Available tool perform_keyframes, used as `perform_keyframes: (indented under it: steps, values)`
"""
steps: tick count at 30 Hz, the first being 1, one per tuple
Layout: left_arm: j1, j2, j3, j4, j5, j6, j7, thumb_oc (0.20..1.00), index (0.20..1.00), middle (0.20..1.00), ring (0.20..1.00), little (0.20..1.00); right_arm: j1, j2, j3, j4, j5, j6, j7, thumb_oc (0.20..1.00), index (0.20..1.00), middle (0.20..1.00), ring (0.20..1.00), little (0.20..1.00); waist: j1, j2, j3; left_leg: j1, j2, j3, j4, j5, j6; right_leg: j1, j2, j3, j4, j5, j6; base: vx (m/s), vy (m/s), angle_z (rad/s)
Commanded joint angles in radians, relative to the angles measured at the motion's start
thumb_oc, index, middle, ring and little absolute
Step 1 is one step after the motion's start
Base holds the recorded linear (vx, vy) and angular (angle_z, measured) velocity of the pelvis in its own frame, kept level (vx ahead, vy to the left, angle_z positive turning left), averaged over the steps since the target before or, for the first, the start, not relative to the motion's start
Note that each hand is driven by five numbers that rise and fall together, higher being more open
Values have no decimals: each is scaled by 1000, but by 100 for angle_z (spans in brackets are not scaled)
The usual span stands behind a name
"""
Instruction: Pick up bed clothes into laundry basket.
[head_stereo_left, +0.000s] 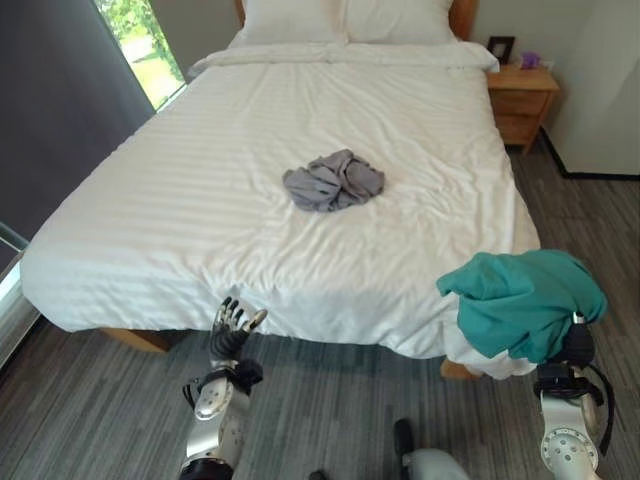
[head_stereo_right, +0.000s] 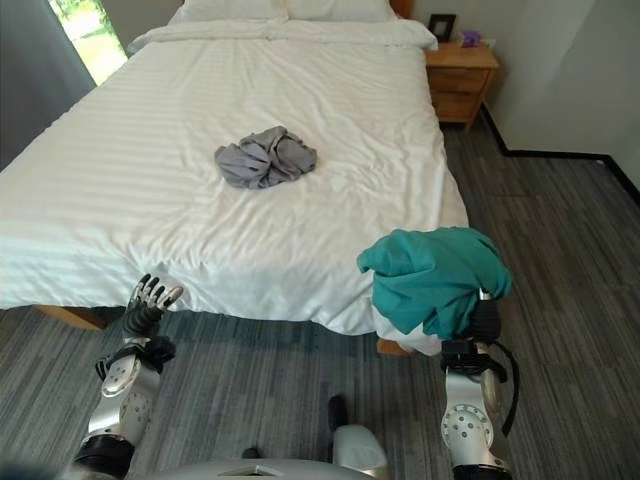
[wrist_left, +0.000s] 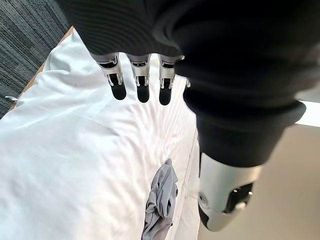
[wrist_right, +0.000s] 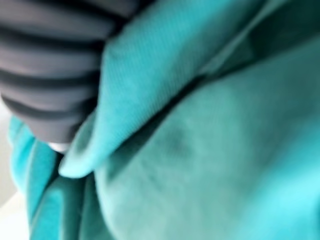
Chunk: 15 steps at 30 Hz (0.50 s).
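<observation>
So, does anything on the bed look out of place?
Yes: a crumpled grey garment lies mid-bed on the wrinkled white duvet, untouched. The teal garment hangs over the right hand at the bed's corner.

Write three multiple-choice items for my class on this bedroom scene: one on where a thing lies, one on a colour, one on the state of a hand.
1. Where does the grey garment lie?
A. on the floor
B. on the middle of the bed
C. on the nightstand

2. What colour is the cloth draped over the right hand?
A. teal
B. red
C. yellow

3. How is the left hand?
A. curled round the grey garment
B. pinching the duvet
C. open, holding nothing

Answers:
1 B: it sits crumpled on the white duvet, clear of the edges.
2 A: teal folds show in the head views and the right wrist view.
3 C: its fingers stand straight at the bed's foot, apart from the garment.
</observation>
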Motion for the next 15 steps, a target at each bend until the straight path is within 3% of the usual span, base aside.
perform_keyframes:
  steps: [1,5,7,11,15]
  values:
    - [-32,68,34,-45,-18,-56,9,1000,1000,1000,1000,1000,-44,-46,-56,-163,-23,-64,13,200,200,200,200,200,-6,15,11,-11,64,-41,-78,181,-12,103,-36,18,80,-158,46,118,48,-26]
    - [-28,96,60,-58,-11,-59,23,1000,1000,1000,1000,1000,-49,-69,-54,-186,-43,-71,3,200,200,200,200,200,9,28,-4,3,154,-23,-310,221,-2,109,-43,66,83,-187,59,170,138,-37]
    - [-61,121,54,-41,-7,-76,35,1000,1000,1000,1000,1000,-49,-90,-51,-198,-59,-80,-6,200,200,200,200,200,-1,60,4,5,193,-4,-436,284,-35,113,-53,92,108,-213,69,224,314,11]
    - [-89,154,38,-20,3,-89,41,1000,1000,1000,1000,1000,-53,-85,-45,-197,-67,-88,-17,200,200,200,200,200,-14,74,-6,17,199,17,-454,269,-49,134,-77,127,94,-221,95,218,308,-14]
    - [-146,233,10,-10,48,-90,50,1000,1000,1000,1000,1000,-71,-68,-25,-210,-75,-97,-26,200,200,200,200,200,-26,67,-18,-2,153,58,-374,177,-23,171,-165,169,48,-177,142,204,334,-36]
